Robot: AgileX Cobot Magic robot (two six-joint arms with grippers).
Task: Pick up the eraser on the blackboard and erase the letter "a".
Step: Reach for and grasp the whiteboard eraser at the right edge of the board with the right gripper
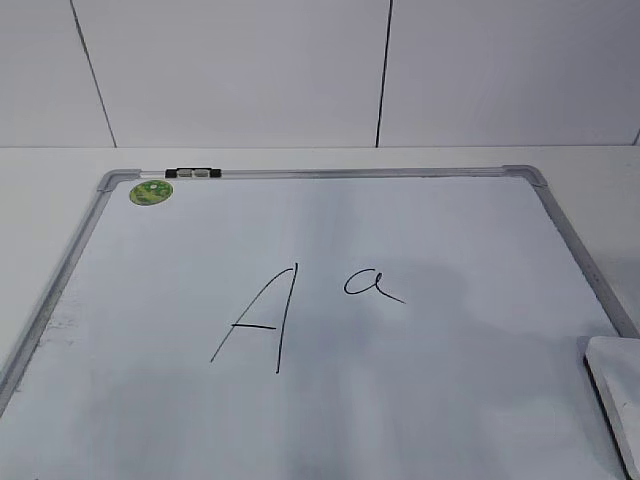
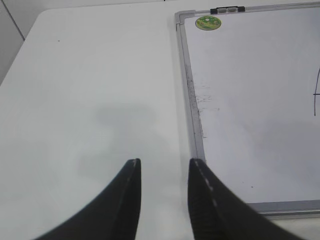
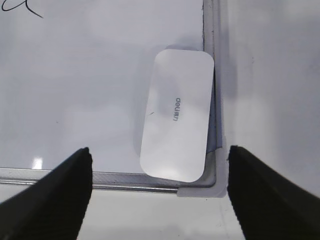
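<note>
The blackboard [image 1: 150, 380] is a white dry-erase board with a silver frame, lying flat on the table. The small cursive letter "a" [image 1: 372, 285] is drawn near its middle, to the right of a larger capital "A" [image 1: 258, 320]. The white eraser [image 3: 176, 114] lies on the board's near right corner; its edge also shows in the exterior view [image 1: 615, 385]. My right gripper [image 3: 159, 152] is wide open above the board's near edge, with the eraser's near end between the jaws' line. My left gripper [image 2: 164, 162] is open and empty over the table, left of the board's frame [image 2: 195, 115].
A round green sticker [image 1: 151, 192] and a small black-and-silver clip [image 1: 193, 173] sit at the board's far left corner. White table surface [image 2: 90, 90] surrounds the board. A white panelled wall [image 1: 240, 70] stands behind.
</note>
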